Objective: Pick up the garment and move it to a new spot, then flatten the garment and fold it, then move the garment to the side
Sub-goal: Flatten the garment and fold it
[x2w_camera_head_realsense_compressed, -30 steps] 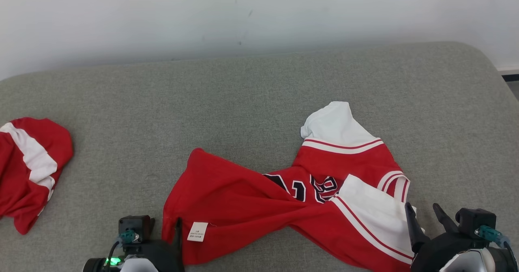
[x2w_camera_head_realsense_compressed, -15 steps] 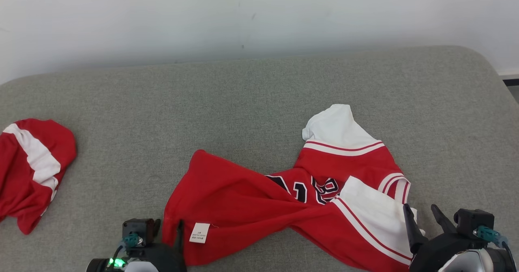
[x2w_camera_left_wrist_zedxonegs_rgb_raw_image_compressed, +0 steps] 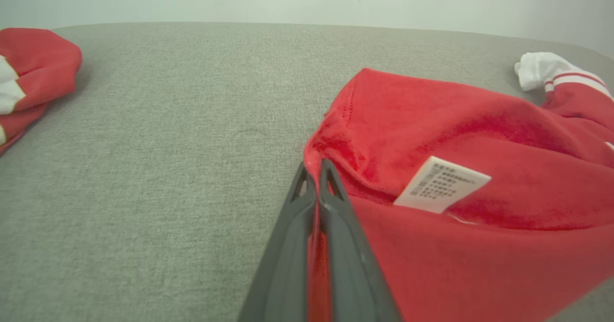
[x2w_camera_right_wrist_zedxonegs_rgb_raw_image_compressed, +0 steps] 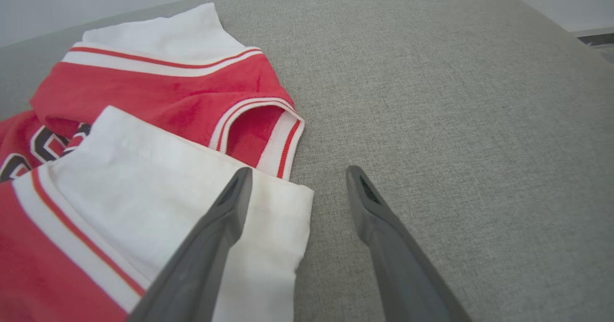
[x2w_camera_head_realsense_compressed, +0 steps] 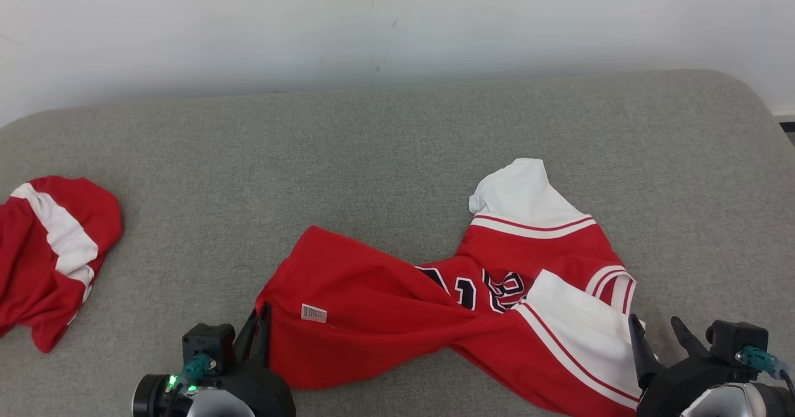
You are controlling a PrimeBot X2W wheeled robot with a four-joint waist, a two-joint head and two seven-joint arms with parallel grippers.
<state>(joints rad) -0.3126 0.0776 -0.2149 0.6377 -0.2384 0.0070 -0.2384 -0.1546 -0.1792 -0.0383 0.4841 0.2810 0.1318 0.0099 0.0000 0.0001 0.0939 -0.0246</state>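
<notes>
A red and white jersey (x2w_camera_head_realsense_compressed: 385, 305) with dark lettering lies crumpled on the grey cushion (x2w_camera_head_realsense_compressed: 372, 143). My left gripper (x2w_camera_head_realsense_compressed: 258, 327) is shut on the jersey's left edge. In the left wrist view, red cloth (x2w_camera_left_wrist_zedxonegs_rgb_raw_image_compressed: 455, 130) is pinched between the fingers (x2w_camera_left_wrist_zedxonegs_rgb_raw_image_compressed: 331, 202), just left of a white care label (x2w_camera_left_wrist_zedxonegs_rgb_raw_image_compressed: 441, 184). My right gripper (x2w_camera_head_realsense_compressed: 661, 333) stands open at the jersey's right end. In the right wrist view its left finger (x2w_camera_right_wrist_zedxonegs_rgb_raw_image_compressed: 225, 216) lies over the white sleeve cuff (x2w_camera_right_wrist_zedxonegs_rgb_raw_image_compressed: 158, 178), and its right finger is over bare cushion.
A second red and white garment (x2w_camera_head_realsense_compressed: 49, 255) lies bunched at the cushion's far left, also seen in the left wrist view (x2w_camera_left_wrist_zedxonegs_rgb_raw_image_compressed: 33, 67). A pale wall (x2w_camera_head_realsense_compressed: 397, 19) runs behind the cushion. Bare cushion (x2w_camera_right_wrist_zedxonegs_rgb_raw_image_compressed: 455, 96) spreads right of the jersey and along the back.
My left gripper has closed on the jersey's left edge and drawn it up and inward, carrying the care label higher. The right gripper stays open in place. The camera has shifted slightly.
</notes>
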